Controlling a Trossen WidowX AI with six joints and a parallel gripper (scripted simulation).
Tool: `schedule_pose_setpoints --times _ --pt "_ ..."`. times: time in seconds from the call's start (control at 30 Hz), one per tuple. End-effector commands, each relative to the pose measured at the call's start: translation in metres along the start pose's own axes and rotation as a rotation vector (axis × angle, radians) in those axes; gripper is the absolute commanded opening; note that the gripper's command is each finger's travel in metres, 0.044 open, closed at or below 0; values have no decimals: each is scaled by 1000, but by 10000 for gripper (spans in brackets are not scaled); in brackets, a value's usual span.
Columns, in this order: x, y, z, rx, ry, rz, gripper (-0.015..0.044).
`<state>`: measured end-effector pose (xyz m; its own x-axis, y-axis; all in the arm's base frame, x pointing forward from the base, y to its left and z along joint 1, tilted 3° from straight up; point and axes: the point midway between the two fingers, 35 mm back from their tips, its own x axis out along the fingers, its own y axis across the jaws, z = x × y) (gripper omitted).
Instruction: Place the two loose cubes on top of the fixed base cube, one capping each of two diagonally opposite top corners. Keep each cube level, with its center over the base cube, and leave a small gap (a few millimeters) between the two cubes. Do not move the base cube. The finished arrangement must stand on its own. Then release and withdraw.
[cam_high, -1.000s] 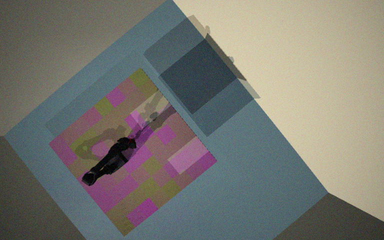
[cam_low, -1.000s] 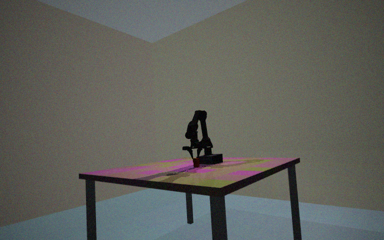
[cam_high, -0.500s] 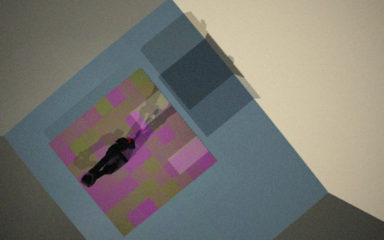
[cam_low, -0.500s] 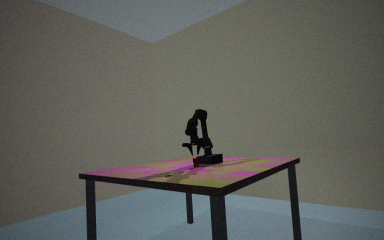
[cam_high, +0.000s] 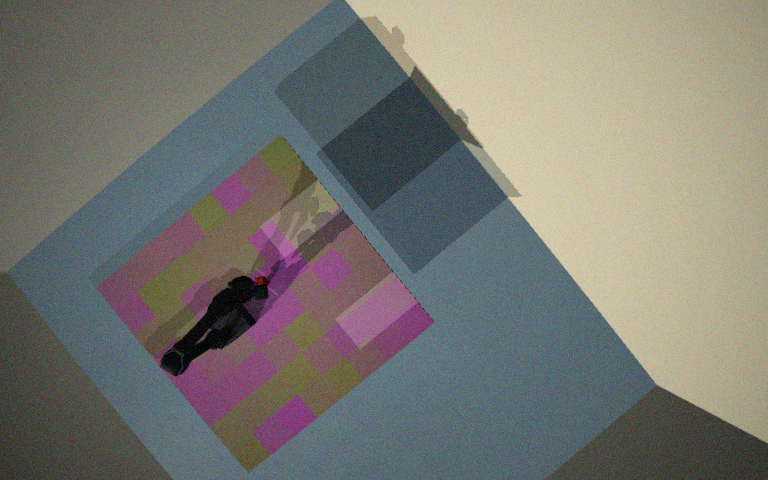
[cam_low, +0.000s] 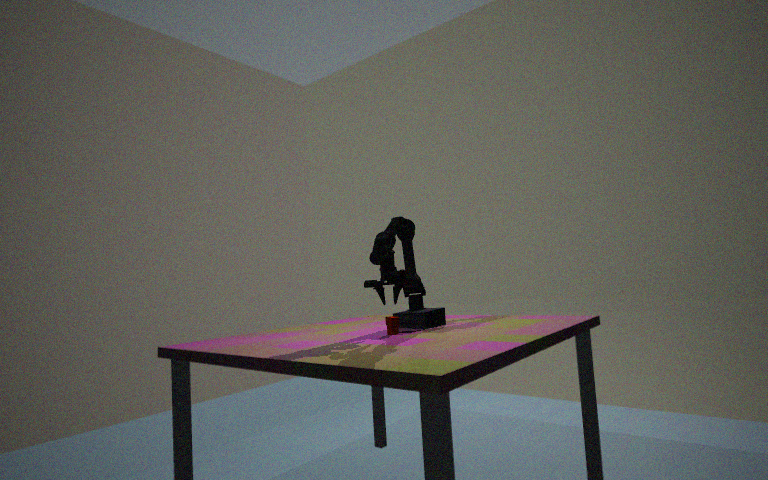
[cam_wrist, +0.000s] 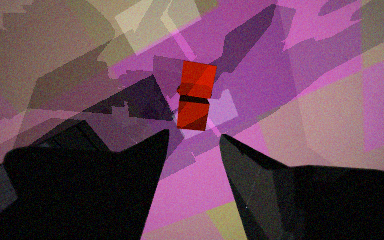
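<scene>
In the wrist view two red cubes sit close together on the base cube, with a narrow dark gap between them: the far cube (cam_wrist: 199, 74) and the near cube (cam_wrist: 193, 114). Both look level. The base cube (cam_low: 392, 330) is mostly hidden under them in the wrist view; in the exterior view it shows below the upper cubes (cam_low: 391, 320), which look slightly wider together. My gripper (cam_wrist: 194, 136) (cam_low: 389, 304) is open and empty, its fingertips above the stack and apart from it. In the top view only a small red patch shows beside the arm.
The patchwork-coloured table top (cam_high: 339, 350) (cam_low: 487, 353) carries the arm's dark base box (cam_low: 421, 318) close behind the stack. The black arm (cam_high: 218, 316) (cam_low: 408, 254) arches over from it. Dark shadows fall across the table around the cubes.
</scene>
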<state>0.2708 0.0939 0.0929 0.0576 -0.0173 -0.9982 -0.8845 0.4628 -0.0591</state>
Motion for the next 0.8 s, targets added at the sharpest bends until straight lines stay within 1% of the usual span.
schedule_pose_setpoints --times 0.0,0.2,0.23,0.43,0.67,0.77 --pt "-3 0 0 4 -2 -2 231" --pt "-11 0 0 0 0 0 389" --pt "-12 0 0 0 0 0 400" --pt "-12 5 6 -1 1 3 400" --pt "-14 73 73 -1 -4 10 400" --pt "-15 101 91 -1 -6 12 400"
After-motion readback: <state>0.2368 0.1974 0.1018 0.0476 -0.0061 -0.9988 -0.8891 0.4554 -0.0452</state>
